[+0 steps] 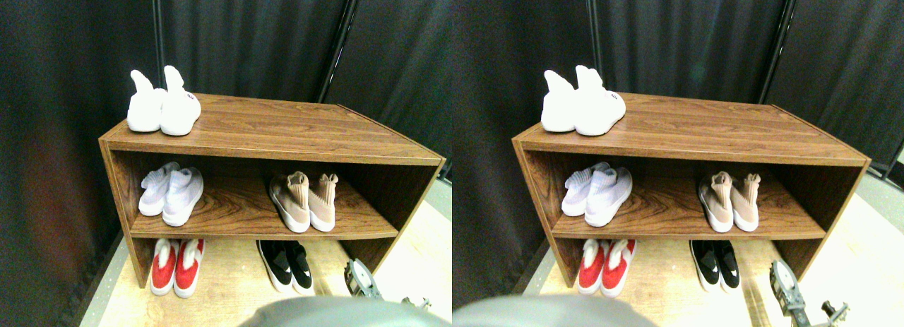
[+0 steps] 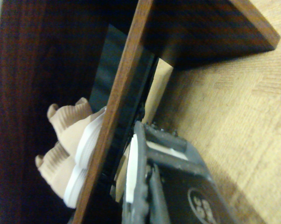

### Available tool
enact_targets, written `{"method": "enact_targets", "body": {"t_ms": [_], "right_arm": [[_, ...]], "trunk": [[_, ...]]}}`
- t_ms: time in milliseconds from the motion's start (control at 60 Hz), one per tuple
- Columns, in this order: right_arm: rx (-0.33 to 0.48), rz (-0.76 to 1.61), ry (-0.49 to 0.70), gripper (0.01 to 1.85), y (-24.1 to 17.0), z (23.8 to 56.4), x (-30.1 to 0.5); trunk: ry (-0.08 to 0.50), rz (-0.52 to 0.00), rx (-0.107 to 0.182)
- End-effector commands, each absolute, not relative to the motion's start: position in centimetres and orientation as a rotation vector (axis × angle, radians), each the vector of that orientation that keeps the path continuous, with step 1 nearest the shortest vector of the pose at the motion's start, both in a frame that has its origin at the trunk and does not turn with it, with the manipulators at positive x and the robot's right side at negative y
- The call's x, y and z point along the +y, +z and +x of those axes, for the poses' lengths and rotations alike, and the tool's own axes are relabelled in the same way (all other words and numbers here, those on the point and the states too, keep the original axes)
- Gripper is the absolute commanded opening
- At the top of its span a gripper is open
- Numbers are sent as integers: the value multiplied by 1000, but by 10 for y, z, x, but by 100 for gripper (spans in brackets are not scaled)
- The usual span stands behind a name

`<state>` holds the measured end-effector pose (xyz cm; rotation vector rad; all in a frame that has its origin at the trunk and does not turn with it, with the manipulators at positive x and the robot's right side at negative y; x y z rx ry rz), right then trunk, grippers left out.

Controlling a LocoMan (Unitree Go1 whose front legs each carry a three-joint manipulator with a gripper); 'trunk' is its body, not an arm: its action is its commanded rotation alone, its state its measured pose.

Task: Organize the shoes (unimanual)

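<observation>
Four pairs of shoes on a wooden shelf unit (image 1: pixel 282 140), plus one more on top. Tan-beige pair (image 1: pixel 305 200) on the middle board, right of centre, side by side, touching, long axes running near to far with a slight slant; white-soled toes at the near edge, ribbed collars upright toward the back. Open board between this pair and the right side panel, and a wider bare stretch between it and the pale lilac pair (image 1: pixel 171 193) at the left end. Black pair (image 1: pixel 288 265) on the floor level directly under the tan pair, toes near, white marks on top. Red and white pair (image 1: pixel 176 265) on the same level at left. White pair (image 1: pixel 162 104) on the top board, far left corner. Right gripper (image 1: pixel 361 279) low at the right, just beside the black pair, near the unit's right panel, below the middle board's front edge. Cannot tell whether jaws are apart or together
</observation>
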<state>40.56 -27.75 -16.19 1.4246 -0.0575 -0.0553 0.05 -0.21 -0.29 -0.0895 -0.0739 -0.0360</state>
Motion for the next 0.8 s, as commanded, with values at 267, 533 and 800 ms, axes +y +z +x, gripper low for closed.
{"method": "enact_targets", "body": {"t_ms": [267, 533, 800], "right_arm": [[-128, 1332, 145, 6, -105, 370, -258], [-164, 1290, 199, 6, -78, 367, -241], [-157, 1316, 203, 6, -71, 370, -230]], "trunk": [[-53, -90, -142], [-29, -115, -163], [-10, -138, -171]]}}
